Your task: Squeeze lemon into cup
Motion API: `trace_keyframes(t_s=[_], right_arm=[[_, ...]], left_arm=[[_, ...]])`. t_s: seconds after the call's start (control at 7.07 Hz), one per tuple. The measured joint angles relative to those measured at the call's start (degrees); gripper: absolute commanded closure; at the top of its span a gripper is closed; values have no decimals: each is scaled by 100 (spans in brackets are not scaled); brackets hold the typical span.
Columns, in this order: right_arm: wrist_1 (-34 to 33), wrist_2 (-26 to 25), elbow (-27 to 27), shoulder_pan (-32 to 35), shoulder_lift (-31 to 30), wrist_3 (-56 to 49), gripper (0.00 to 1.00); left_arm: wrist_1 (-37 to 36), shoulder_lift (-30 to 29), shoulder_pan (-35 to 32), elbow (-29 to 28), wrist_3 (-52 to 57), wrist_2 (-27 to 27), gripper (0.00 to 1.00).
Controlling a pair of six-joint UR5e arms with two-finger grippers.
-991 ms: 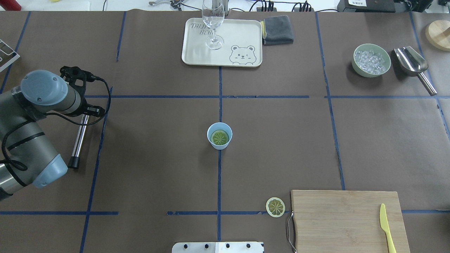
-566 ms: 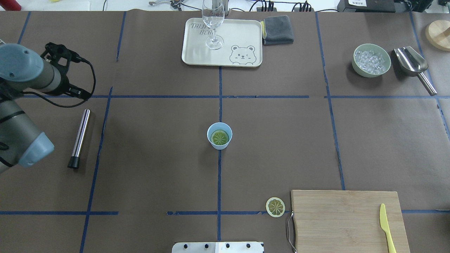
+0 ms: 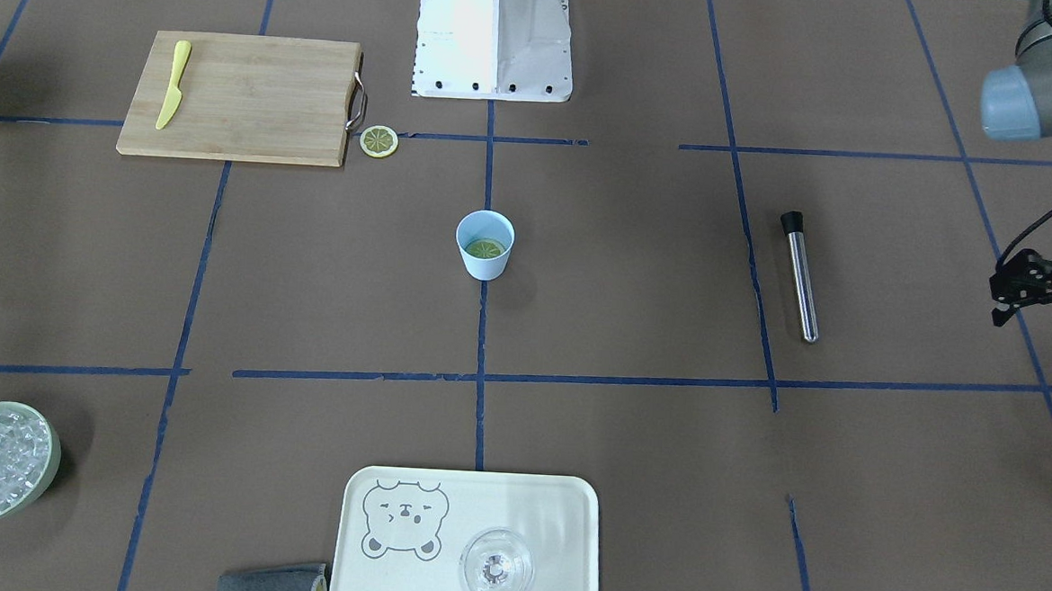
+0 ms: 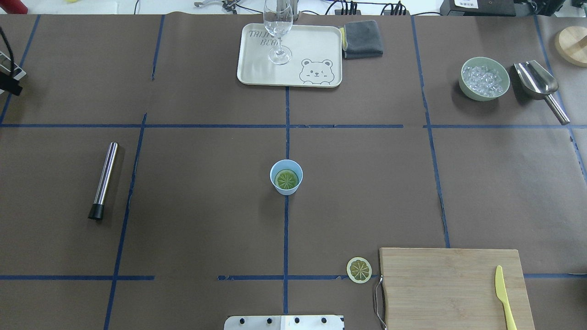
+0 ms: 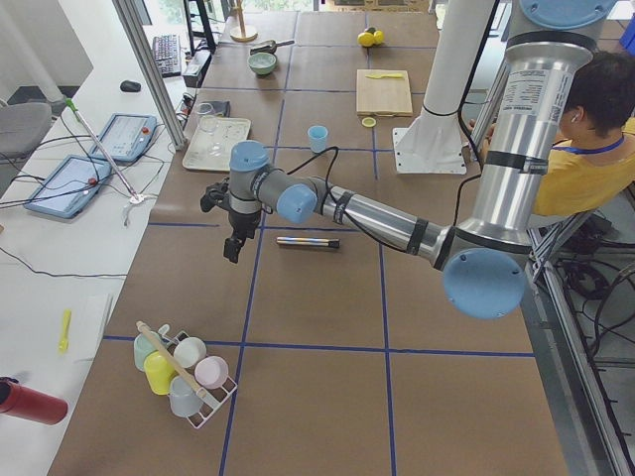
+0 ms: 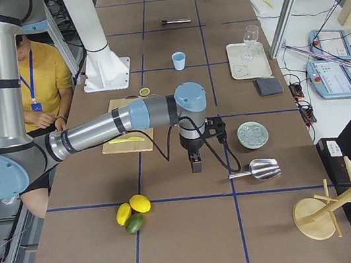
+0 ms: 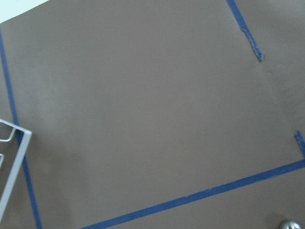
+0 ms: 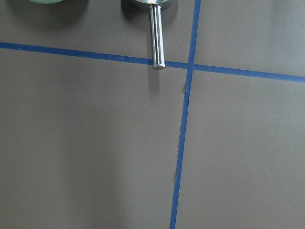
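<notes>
Lemon point(image 4: 286, 179) lay flat inside cup point(image 4: 286, 164); squeeze prob. done, nothing left. Muddler point(image 4: 103, 180) lay well apart from cup, L gripper point(image 5: 231, 248) beyond it, R gripper point(image 6: 196, 163) far off cup's other side; finger spread: both wide open.

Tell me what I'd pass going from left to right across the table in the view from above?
Metal rod → blue cup → lemon slice by the board → bowl of ice → metal scoop.
</notes>
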State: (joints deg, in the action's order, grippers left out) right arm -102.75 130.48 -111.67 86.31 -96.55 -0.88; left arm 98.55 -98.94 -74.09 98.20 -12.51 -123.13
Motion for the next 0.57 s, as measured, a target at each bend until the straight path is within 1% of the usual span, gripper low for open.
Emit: trace_keyframes(t_s=[0.28, 0.57], right_arm=[[0, 3, -2, 0, -18, 0, 0], [0, 3, 4, 0, -22, 4, 0]], left_arm=[[-673, 150, -663, 5, 750, -230, 0], [-875, 574, -1201, 14, 1606, -481, 0]])
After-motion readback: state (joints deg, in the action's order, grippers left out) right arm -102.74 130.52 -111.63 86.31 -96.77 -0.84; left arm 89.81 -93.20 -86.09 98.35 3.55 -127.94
